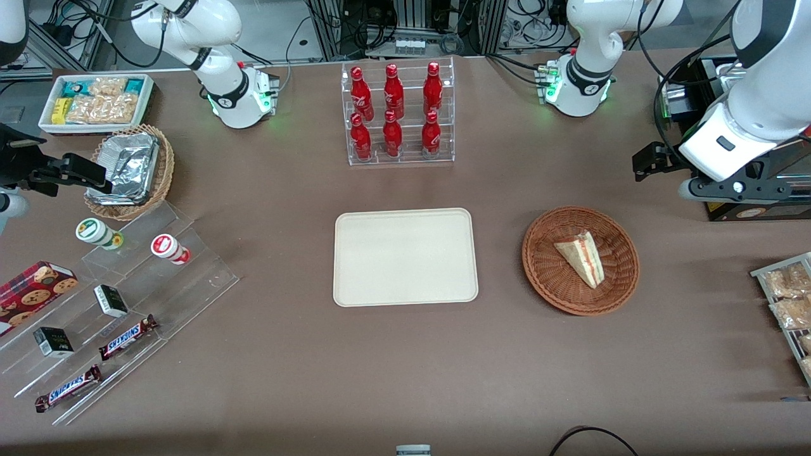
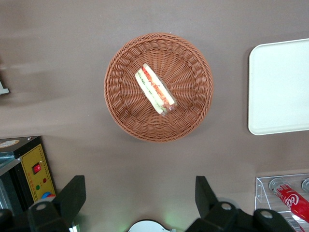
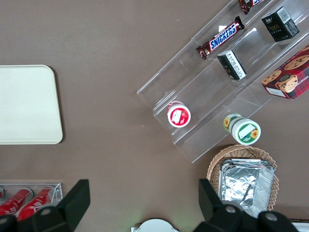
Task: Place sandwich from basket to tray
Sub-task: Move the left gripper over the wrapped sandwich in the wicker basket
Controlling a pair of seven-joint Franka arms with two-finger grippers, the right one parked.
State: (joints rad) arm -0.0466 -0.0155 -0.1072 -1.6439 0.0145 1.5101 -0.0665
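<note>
The sandwich (image 1: 581, 256), a pale wedge with red and green layers, lies in the round reddish-brown wicker basket (image 1: 550, 269). The cream-white tray (image 1: 405, 256) lies flat on the brown table beside the basket, toward the parked arm's end, with nothing on it. My left gripper (image 1: 647, 162) hangs open and empty above the table, farther from the front camera than the basket and toward the working arm's end. The left wrist view shows the sandwich (image 2: 155, 90) in the basket (image 2: 190, 72), the tray's edge (image 2: 282, 87) and my gripper (image 2: 139, 186) with its fingers wide apart.
A clear rack of red bottles (image 1: 398, 114) stands farther from the front camera than the tray. A black box with a yellow panel (image 2: 34, 169) sits near my gripper. Snack packets (image 1: 789, 297) lie at the working arm's end. Clear display steps (image 1: 127, 285) and a foil basket (image 1: 130, 168) are at the parked arm's end.
</note>
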